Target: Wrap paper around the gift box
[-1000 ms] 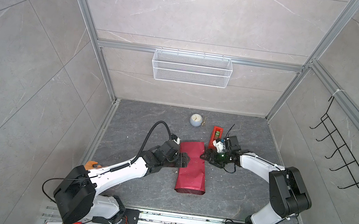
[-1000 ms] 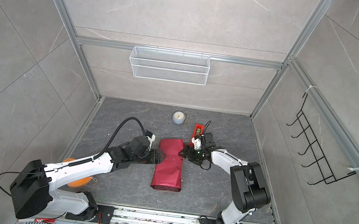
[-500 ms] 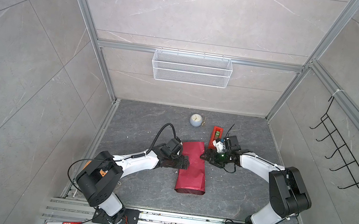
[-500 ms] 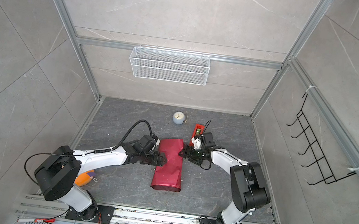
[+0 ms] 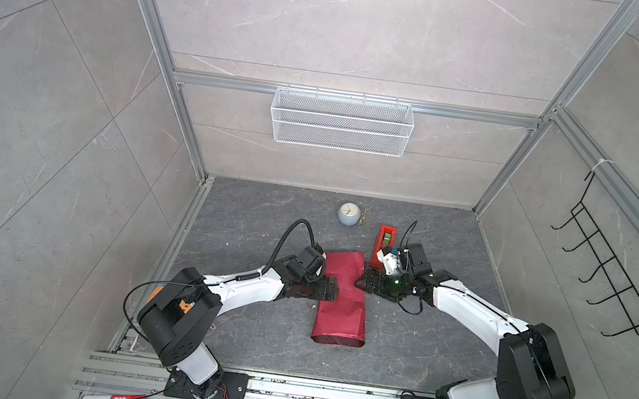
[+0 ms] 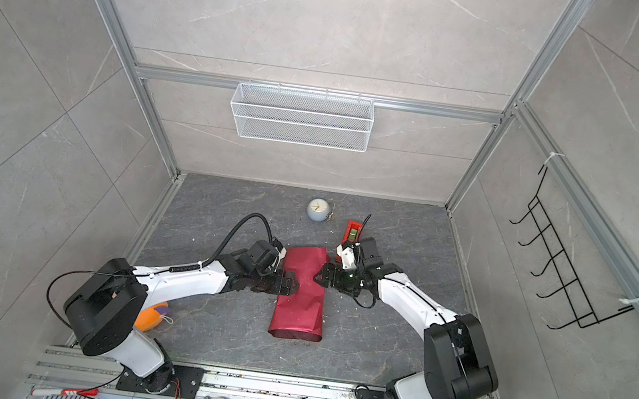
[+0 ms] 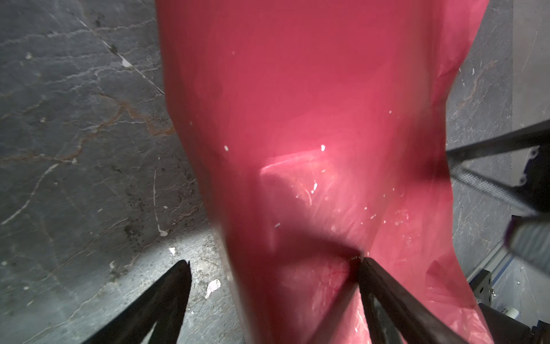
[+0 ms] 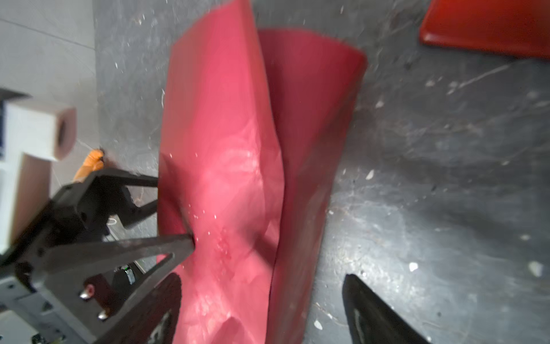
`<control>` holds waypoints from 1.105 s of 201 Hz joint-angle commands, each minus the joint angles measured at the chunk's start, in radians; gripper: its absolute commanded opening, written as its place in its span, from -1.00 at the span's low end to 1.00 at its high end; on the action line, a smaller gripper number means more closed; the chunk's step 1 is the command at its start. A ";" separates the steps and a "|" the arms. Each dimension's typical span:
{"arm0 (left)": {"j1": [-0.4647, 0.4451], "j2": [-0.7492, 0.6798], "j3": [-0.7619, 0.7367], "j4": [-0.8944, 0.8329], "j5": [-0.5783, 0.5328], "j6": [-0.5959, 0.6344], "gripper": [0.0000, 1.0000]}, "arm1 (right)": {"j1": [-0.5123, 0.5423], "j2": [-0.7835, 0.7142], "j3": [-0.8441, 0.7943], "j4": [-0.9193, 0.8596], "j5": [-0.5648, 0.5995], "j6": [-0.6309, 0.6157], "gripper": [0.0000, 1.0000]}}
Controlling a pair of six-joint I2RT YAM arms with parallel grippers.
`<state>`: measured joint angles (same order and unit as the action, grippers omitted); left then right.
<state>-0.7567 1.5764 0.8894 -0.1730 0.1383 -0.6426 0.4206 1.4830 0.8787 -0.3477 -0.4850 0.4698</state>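
The table (image 5: 265, 218) is a dark grey slab with pale veining, flecked with small white specks. Items resting directly on it:

- The paper (image 5: 342, 300) (image 6: 301, 290) is folded into a long, creased maroon sleeve. It bulges up near the centre, its long axis running front to back.
- A small round clock (image 5: 348, 214) sits toward the back wall, well apart from the sleeve.
- A red tape dispenser (image 5: 384, 238) with a green roll is near the sleeve's far right corner.
- An orange object (image 6: 152, 315) is at the front left, partly hidden.

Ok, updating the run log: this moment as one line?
paper: folded, bulging up on table | gift box: not visible | left gripper: open at paper edge | right gripper: open, opposite edge
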 commanded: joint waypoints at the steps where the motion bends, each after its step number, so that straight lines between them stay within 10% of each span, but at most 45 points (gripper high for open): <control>1: 0.000 0.030 -0.020 -0.057 -0.019 0.032 0.78 | 0.010 0.007 -0.042 -0.033 0.044 -0.017 0.71; 222: 0.069 0.071 0.029 -0.095 0.100 -0.032 0.40 | 0.010 0.016 -0.055 -0.099 0.137 -0.047 0.67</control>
<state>-0.6910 1.6291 0.9329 -0.1745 0.2710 -0.6865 0.4271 1.4956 0.8104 -0.3321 -0.4294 0.4473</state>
